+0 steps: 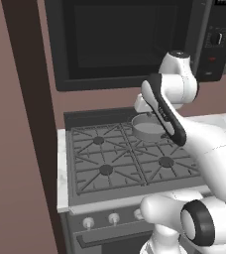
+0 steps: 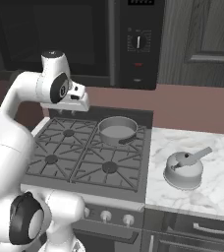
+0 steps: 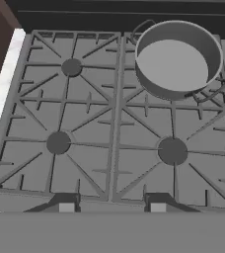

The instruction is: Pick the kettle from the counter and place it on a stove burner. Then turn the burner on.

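Overhead, jaws apart above the stove (image 3: 114, 123) — kettle (image 2: 183, 170) rests on marble counter (image 2: 217, 162) — pot (image 3: 177, 58) on a back burner.

Dusty-pink wall (image 2: 192, 106) behind, black microwave (image 1: 130, 39) overhead, dark cabinet door (image 2: 202, 39) upper rt.

Silvery-grey kettle (image 2: 183, 170) on white grey-veined counter (image 2: 217, 187), dark grey grate (image 3: 109, 118)

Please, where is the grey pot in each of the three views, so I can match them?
Left base view: pot at centre right, on the stove's back right grate, partly behind the arm.
Right base view: pot at centre, same grate.
Hand view: pot at upper right.
Shared landmark: the front right burner.
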